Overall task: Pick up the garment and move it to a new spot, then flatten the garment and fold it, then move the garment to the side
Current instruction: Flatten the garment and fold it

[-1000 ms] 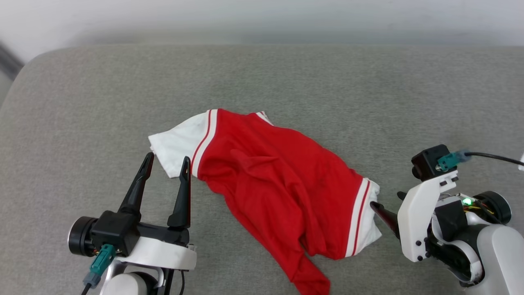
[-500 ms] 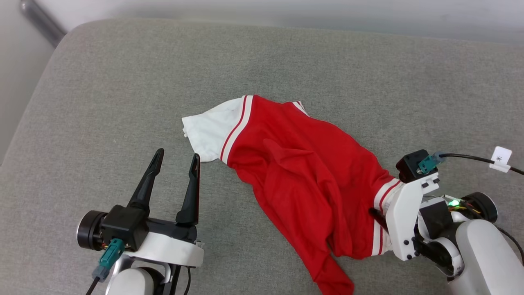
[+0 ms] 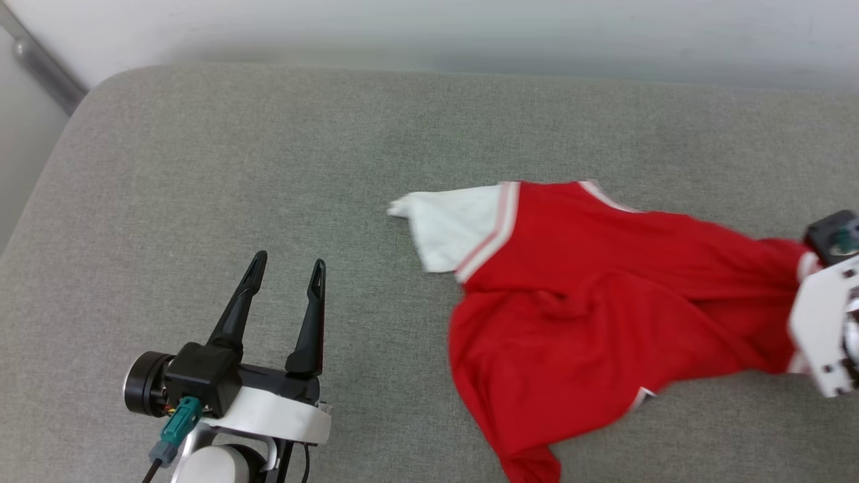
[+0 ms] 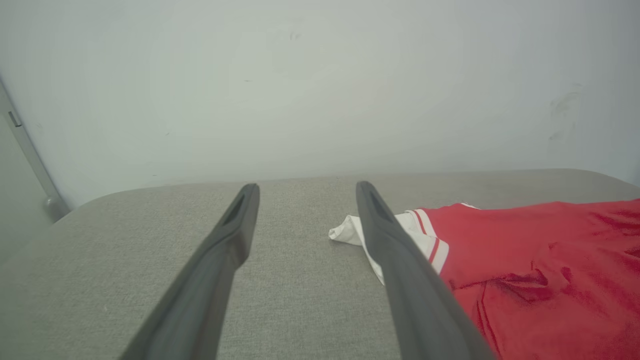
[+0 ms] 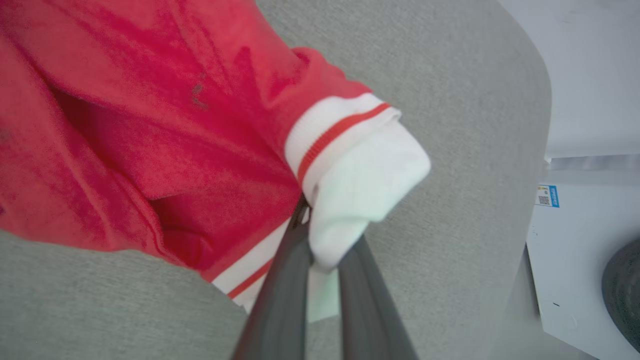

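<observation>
1. Grey woven fabric covers the table (image 3: 201,168), which has rounded corners. Its far edge runs close under a plain pale wall (image 3: 429,27).
2. At the far left corner I see a grey metal rail (image 3: 40,67) slanting down along the wall beside the table.
3. Through the right wrist view, past the table's rounded edge, there is a white panel (image 5: 575,225) carrying a small blue label (image 5: 547,195). Beside it is part of a dark round object (image 5: 622,290); I cannot tell what either belongs to.
4. The garment (image 3: 590,302) lies rumpled on the right half of the table. Its red body stretches from the middle to the right edge of my head view, slightly blurred.
5. One white sleeve (image 3: 456,228) with striped trim points left toward the middle of the table. A red corner of fabric trails to the bottom of the head view.
6. The right gripper (image 5: 322,260) has its fingers pressed together, pinching the other sleeve (image 5: 370,175) just past its red-and-white trim. White fabric bunches over the fingertips.
7. In the head view that arm's white wrist housing (image 3: 822,329) sits at the right edge, with the red fabric running up to it.
8. The left gripper (image 3: 290,260) is spread wide with nothing between its fingers. It sits over bare table at the lower left, apart from the garment.
</observation>
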Available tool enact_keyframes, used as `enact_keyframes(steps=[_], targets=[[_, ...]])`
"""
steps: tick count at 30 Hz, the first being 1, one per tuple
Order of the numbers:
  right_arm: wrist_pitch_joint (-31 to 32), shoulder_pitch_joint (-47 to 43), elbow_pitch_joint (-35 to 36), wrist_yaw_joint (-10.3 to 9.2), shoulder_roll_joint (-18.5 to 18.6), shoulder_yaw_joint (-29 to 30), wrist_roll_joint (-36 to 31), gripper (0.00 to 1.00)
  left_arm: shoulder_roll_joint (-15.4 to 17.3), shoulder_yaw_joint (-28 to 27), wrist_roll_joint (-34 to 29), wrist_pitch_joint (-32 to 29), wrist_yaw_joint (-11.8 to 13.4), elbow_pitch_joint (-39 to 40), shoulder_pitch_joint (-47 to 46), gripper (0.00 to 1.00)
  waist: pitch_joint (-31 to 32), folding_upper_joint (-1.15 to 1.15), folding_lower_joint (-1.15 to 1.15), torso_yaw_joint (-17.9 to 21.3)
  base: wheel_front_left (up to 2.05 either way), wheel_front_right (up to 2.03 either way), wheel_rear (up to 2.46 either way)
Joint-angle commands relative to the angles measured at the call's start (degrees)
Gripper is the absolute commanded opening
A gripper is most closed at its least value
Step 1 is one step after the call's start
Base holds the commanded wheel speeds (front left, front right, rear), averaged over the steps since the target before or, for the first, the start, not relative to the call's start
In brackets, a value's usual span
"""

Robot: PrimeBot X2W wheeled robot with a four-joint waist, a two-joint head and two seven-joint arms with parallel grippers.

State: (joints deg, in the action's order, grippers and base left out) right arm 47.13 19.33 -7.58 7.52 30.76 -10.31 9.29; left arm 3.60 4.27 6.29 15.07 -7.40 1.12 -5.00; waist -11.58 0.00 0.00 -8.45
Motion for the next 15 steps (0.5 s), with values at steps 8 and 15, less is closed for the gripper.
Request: enact_keyframes(steps=[8, 15], targets=[[1.84, 3.63, -6.23, -0.06, 8.70, -1.56, -5.45, 0.00, 0.69, 0.86, 0.28, 0.15, -0.06, 0.54, -1.05, 1.00, -2.25, 0.00, 0.00, -0.17, 0.00, 0.00, 0.00], [-4.47, 6.42, -15.81, -0.06, 3.91, -3.18, -8.23, 1.00, 0.96, 1.09, 0.48, 0.15, -0.07, -0.28, -1.23, 1.00, -1.92, 0.00, 0.00, -0.63, 0.00, 0.00, 0.00]])
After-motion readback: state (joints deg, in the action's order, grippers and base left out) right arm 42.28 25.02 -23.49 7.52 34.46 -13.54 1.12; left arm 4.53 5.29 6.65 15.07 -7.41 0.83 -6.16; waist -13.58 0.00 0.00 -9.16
